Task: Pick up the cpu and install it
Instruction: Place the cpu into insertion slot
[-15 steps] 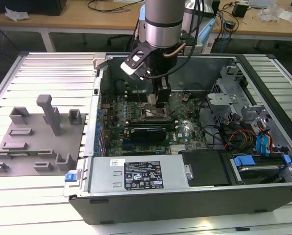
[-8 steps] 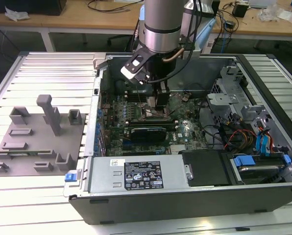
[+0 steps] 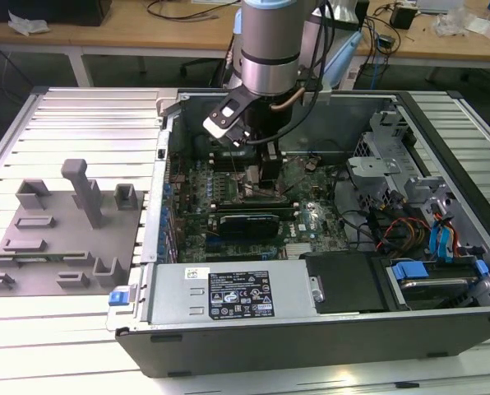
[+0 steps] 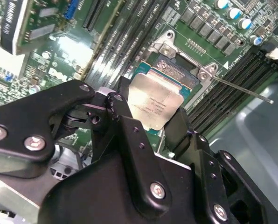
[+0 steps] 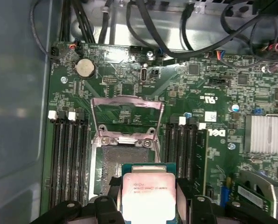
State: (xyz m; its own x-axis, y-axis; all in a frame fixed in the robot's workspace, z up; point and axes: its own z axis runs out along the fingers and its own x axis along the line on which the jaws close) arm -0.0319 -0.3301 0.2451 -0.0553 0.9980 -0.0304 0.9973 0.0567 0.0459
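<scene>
Jaws on the silver-grey robot arm (image 3: 268, 41) are clenched on the cpu (image 4: 153, 105), a small flat square chip with a silvery metal top and a thin green rim. One black jaw bears on each of two opposite edges of the chip, as seen in both wrist views.

Position of the cpu (image 5: 148, 196): inside the open black computer case (image 3: 311, 337), directly over the green motherboard (image 5: 209, 93) and overlapping the near edge of the square socket (image 5: 125, 140). Whether the chip touches the socket contacts cannot be told.

Socket condition: the metal load plate (image 5: 127, 105) is hinged open and stands clear of the recess. A thin metal lever (image 4: 241, 88) projects to one side of the socket. Rows of black memory slots (image 5: 69, 158) flank the socket on both sides.

Surroundings: the case lies on its side on a ribbed aluminium worktop (image 3: 64, 346). A grey plastic fixture block (image 3: 64, 239) sits on the worktop at the exterior view's left, well apart from the arm.
</scene>
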